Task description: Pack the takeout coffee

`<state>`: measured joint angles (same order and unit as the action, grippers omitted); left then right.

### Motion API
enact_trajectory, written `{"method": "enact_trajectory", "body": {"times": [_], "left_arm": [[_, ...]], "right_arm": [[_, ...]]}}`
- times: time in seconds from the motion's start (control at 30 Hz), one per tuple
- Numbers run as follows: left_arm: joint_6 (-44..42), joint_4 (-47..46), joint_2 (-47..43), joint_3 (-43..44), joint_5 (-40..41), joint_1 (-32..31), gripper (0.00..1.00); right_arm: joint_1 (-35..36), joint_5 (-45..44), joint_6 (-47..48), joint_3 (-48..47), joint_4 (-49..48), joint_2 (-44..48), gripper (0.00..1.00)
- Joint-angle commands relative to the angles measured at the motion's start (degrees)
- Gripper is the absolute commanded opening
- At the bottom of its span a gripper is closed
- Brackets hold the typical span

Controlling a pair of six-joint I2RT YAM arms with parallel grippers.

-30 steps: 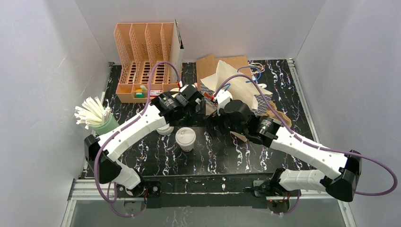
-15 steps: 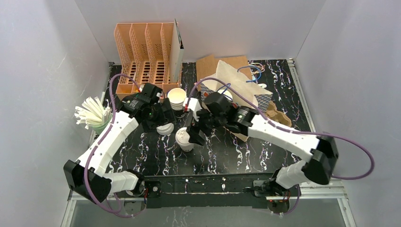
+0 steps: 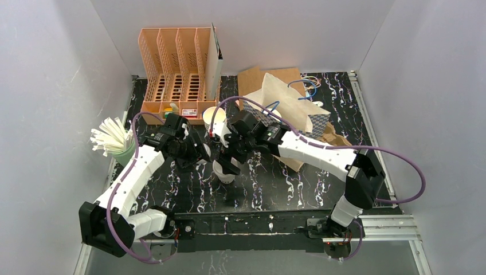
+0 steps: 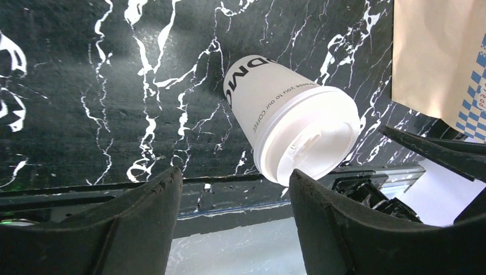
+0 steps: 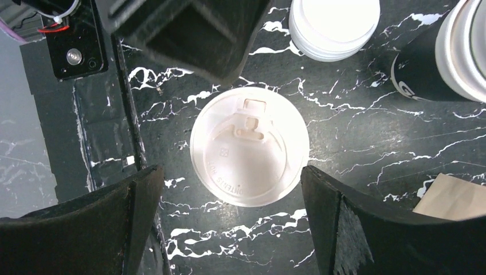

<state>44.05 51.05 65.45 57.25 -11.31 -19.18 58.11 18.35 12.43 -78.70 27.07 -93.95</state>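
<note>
White lidded cup (image 5: 246,154), upright on blk marble table (image 5: 367,143) mid-workspace, is sitting beneath right gripper (image 5: 232,175), jaws spread wide either side, prob. lining up a grab, w/ left gripper (image 4: 235,173) hovering alongside, jaws apart, holding nothing.

In the overhead view's centre, the right gripper (image 3: 227,161) covers most of the white lidded paper cup (image 3: 223,175). In the right wrist view, the top edge cuts off the round white plastic lids (image 5: 334,26), and the upper right corner crops a dark, white-rimmed cup (image 5: 427,66).
</note>
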Motion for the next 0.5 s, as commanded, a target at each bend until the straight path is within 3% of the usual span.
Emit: {"method": "enact_trajectory", "body": {"times": [0.0, 0.47], "left_arm": [[1.9, -2.7, -1.5, -2.0, -5.4, 0.5, 0.65], [3.3, -5.9, 0.1, -5.4, -7.9, 0.6, 0.6]], "right_arm": [[0.2, -0.5, 0.5, -4.2, 0.3, -1.6, 0.98], [2.8, -9.9, -0.2, -7.9, 3.5, -6.5, 0.98]]}}
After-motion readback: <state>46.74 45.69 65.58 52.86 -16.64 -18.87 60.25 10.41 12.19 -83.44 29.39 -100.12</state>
